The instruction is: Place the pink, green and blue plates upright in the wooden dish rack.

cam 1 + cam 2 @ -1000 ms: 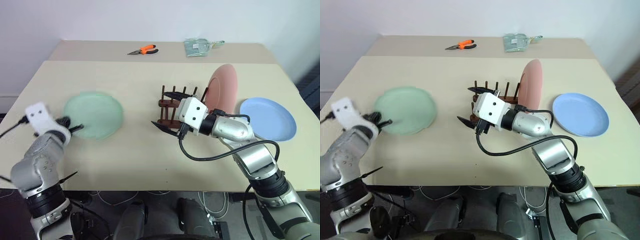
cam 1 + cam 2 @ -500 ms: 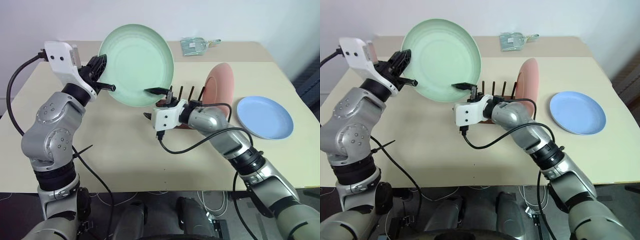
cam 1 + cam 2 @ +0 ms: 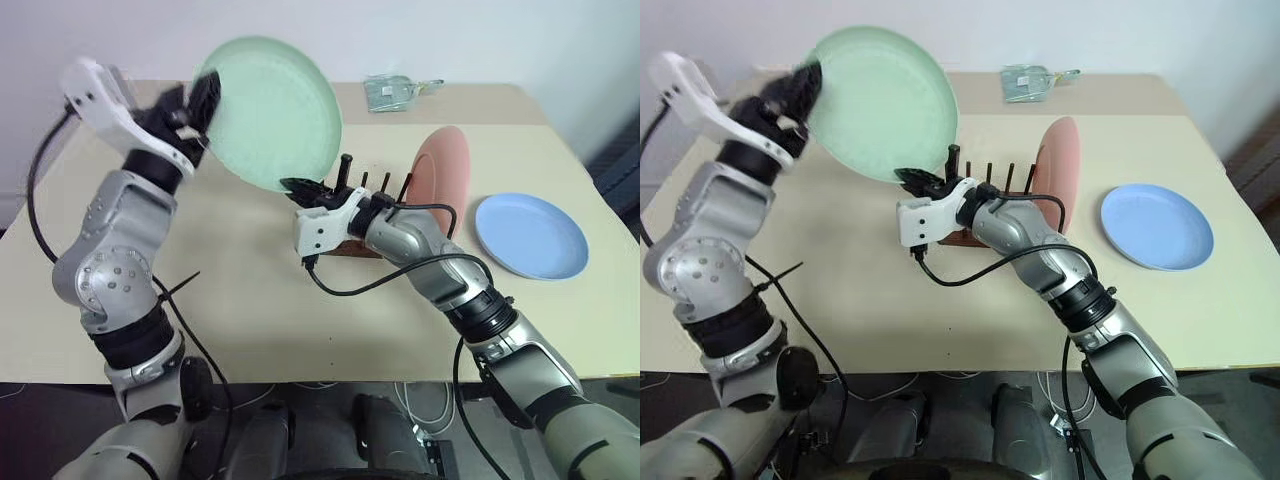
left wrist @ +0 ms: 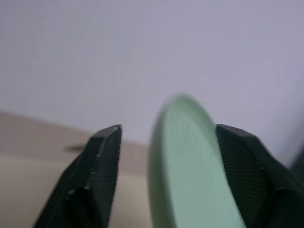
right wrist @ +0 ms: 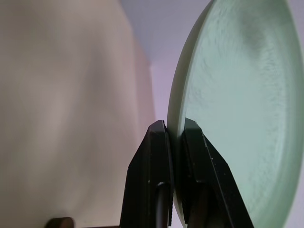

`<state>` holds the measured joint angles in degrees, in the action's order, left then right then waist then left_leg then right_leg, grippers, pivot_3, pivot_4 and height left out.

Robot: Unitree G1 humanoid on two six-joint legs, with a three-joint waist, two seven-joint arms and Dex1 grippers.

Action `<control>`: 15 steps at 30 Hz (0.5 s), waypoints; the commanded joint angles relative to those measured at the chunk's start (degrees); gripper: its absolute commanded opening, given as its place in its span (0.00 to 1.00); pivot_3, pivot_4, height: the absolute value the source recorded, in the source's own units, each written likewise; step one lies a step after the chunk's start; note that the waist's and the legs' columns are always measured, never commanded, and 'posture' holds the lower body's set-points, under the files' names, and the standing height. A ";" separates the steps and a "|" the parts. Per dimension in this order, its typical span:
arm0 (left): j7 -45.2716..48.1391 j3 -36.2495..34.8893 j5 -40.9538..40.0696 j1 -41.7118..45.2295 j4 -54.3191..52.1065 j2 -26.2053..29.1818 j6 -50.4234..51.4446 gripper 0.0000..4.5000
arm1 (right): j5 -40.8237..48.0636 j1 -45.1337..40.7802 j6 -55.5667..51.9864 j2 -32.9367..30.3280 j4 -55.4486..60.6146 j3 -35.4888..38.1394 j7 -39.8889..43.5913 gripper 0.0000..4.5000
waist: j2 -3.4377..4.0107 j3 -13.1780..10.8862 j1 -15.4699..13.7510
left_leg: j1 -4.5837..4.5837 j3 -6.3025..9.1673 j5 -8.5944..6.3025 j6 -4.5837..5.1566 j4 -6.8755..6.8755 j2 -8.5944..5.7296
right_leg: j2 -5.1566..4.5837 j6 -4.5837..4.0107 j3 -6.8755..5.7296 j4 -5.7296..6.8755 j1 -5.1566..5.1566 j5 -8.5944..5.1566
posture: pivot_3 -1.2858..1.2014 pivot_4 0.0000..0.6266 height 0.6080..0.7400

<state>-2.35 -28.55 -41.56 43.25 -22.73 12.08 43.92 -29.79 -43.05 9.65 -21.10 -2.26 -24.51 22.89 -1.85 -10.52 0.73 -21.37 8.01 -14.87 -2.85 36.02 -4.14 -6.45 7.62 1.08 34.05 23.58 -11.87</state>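
Note:
The green plate (image 3: 272, 112) is held up in the air on edge, above the table's left half. My right gripper (image 5: 175, 124) is shut on its lower rim, just left of the wooden dish rack (image 3: 352, 188). My left gripper (image 4: 168, 128) is at the plate's upper left rim, open, with the rim between its spread fingers. The pink plate (image 3: 443, 178) stands upright at the rack's right end. Further right, the blue plate (image 3: 530, 236) lies flat on the table. My right wrist hides much of the rack.
A clear packet (image 3: 396, 92) lies on the second table pushed against the far edge. The cream table (image 3: 250, 300) has bare room in front and at the left. A black cable loops from my right wrist over the table.
The green plate came up off the table in my left gripper. My right gripper then shut on its lower rim, and my left gripper opened at the upper rim.

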 commanded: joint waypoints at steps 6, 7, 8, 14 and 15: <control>16.36 13.48 21.33 -17.47 6.92 19.01 -21.26 0.66 | 42.21 10.08 -28.49 7.77 27.11 23.26 4.79 0.00 | 0.18 -0.01 -0.08 | 0.03 -0.13 -0.02 0.03 -0.10 0.03 | 0.09 -0.03 0.21 0.03 0.08 0.00 | 0.52 0.24 1.00; 20.04 14.67 20.04 -20.44 6.13 19.22 -21.68 0.66 | 47.47 11.30 -33.65 8.29 30.26 25.76 3.99 0.00 | 0.15 0.01 -0.27 | -0.02 -0.07 -0.02 0.05 -0.08 0.03 | 0.08 -0.03 0.19 0.00 0.07 0.00 | 0.52 0.24 1.00; 24.25 16.16 18.30 -23.72 4.64 19.58 -21.61 0.66 | 53.38 12.53 -39.01 8.91 33.46 28.44 2.60 0.00 | 0.15 0.01 -0.37 | -0.03 0.02 -0.04 0.07 -0.07 0.03 | 0.07 -0.04 0.16 -0.03 0.02 0.00 | 0.52 0.24 1.00; 42.65 24.98 7.68 -37.25 -6.09 24.40 -13.91 0.66 | 72.53 16.77 -54.64 8.54 42.22 36.63 -6.33 0.00 | 0.42 -0.15 0.03 | -0.08 -0.03 -0.09 0.15 -0.07 0.07 | -0.04 -0.48 0.16 -0.02 0.12 -0.27 | 0.52 0.24 1.00; 43.43 26.14 8.13 -37.53 -6.35 24.75 -13.82 0.66 | 73.42 16.91 -55.40 8.17 42.16 37.06 -7.20 0.00 | 0.50 -0.15 0.03 | -0.06 -0.03 -0.09 0.15 -0.08 0.09 | -0.03 -0.51 0.15 0.01 0.12 -0.28 | 0.52 0.24 1.00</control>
<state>38.85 -3.14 -32.78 5.54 -26.47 36.01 29.96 40.37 -25.65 -44.46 -12.47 36.80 11.16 17.34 -1.34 -10.66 0.76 -21.40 7.97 -14.95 -2.70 35.94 -4.03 -6.46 7.10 1.22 34.07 23.70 -12.16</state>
